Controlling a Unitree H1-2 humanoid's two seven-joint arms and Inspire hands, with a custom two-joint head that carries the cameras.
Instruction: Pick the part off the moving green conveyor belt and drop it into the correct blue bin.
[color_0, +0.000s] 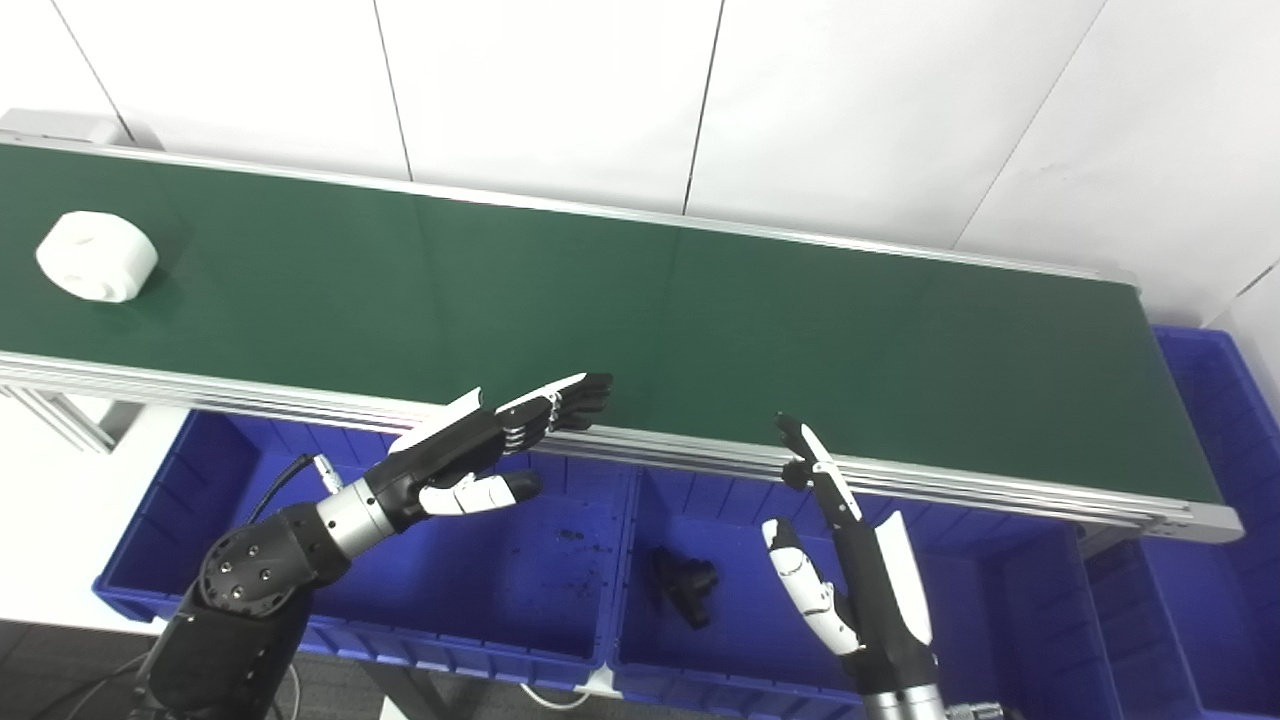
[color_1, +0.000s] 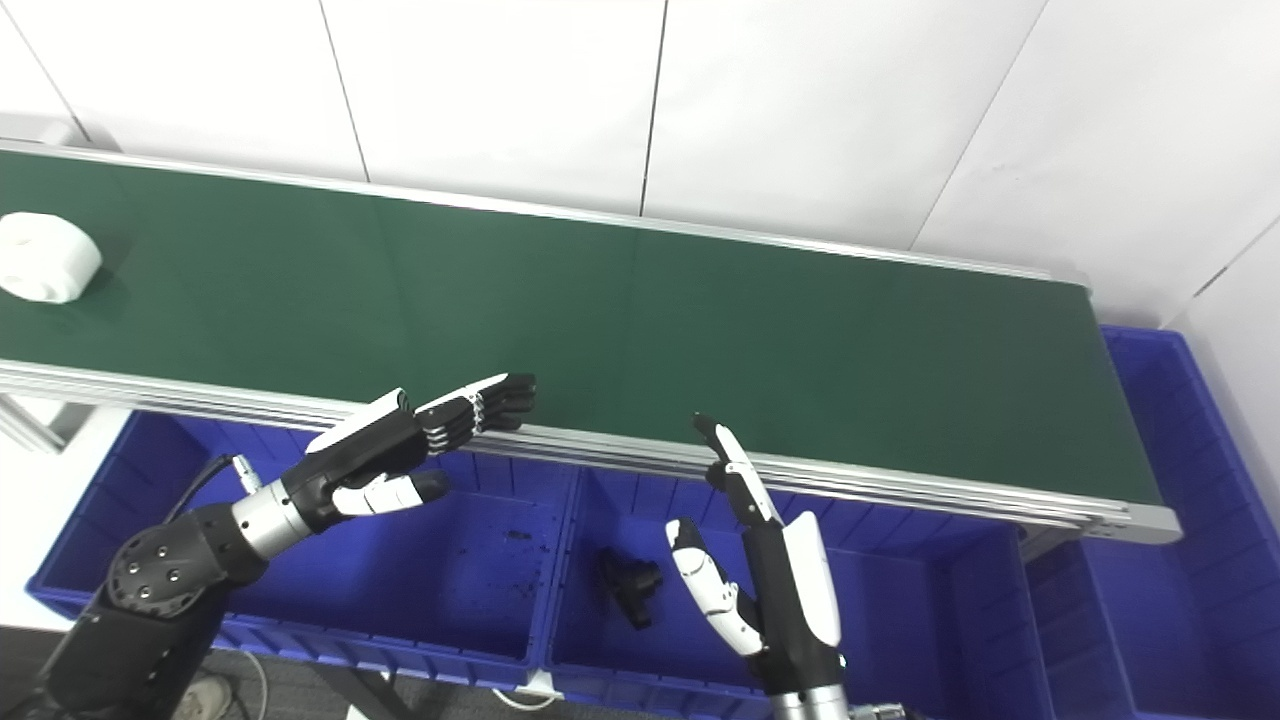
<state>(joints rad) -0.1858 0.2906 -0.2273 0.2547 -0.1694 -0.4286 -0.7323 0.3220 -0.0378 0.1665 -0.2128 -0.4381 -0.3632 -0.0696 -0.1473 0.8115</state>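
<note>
White part (color_0: 97, 256) riding far left on the green belt (color_0: 640, 300), well apart from both waiting arms. Left robot hand (color_0: 480, 450) spread and empty at the belt's near edge, apparently poised to intercept. Right robot hand (color_0: 835, 540) likewise spread, raised over the blue bin (color_0: 640, 660) holding a black piece (color_0: 685, 585).

Both hands empty: left hand (color_0: 470, 450) fingers extended flat, right hand (color_0: 850, 560) upright, fingers apart.

Two side-by-side head cameras look down, fairly near, sharing the conveyor belt (color_0: 640, 300) and bins (color_1: 480, 580).
</note>
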